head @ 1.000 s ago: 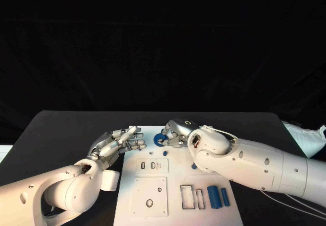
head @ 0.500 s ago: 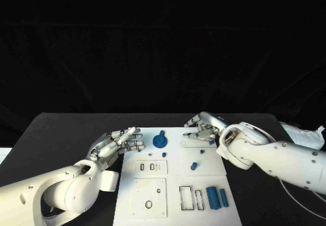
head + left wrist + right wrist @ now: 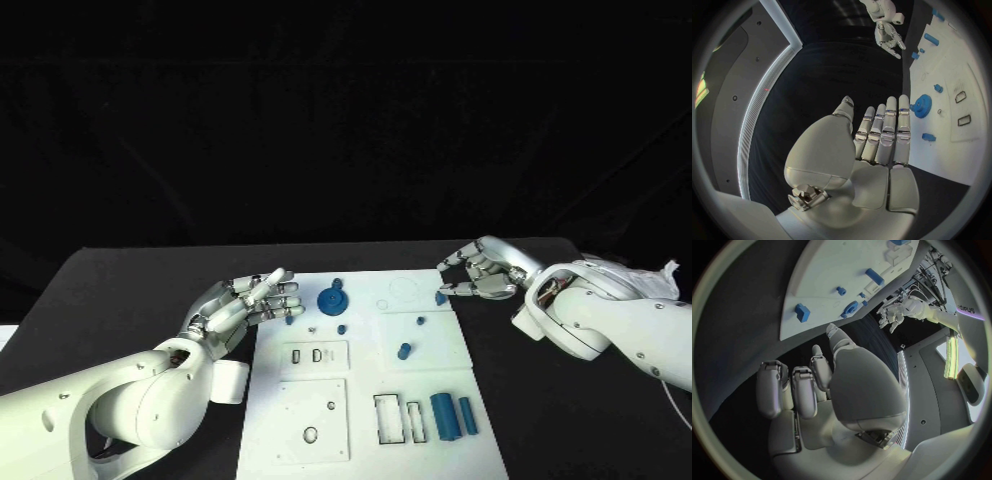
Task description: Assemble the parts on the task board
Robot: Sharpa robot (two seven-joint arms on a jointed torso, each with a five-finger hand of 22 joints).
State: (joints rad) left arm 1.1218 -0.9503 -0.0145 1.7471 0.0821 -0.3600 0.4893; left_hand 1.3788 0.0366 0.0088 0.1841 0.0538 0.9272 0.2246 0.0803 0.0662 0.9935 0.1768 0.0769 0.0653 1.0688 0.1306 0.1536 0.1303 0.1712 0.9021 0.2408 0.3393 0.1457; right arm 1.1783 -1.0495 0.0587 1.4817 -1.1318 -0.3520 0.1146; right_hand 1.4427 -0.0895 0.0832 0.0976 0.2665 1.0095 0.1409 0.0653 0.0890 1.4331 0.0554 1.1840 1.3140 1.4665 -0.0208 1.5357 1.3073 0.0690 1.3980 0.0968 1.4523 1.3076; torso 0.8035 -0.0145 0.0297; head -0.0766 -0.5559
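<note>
The task board [image 3: 368,400] is seen mid-table, with a blue gear [image 3: 333,298] near its far edge and two blue bars [image 3: 453,415] by its right edge. Both hands are empty: left hand [image 3: 245,305] at the board's far left corner with fingers extended, right hand [image 3: 486,276] just off its far right corner with fingers loosely curled.

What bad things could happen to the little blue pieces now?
The right hand hovers at the task board's far right edge, close to a small blue piece; a careless sweep might knock it off. The left hand, fingers spread, sits beside the blue gear and could bump it.
</note>
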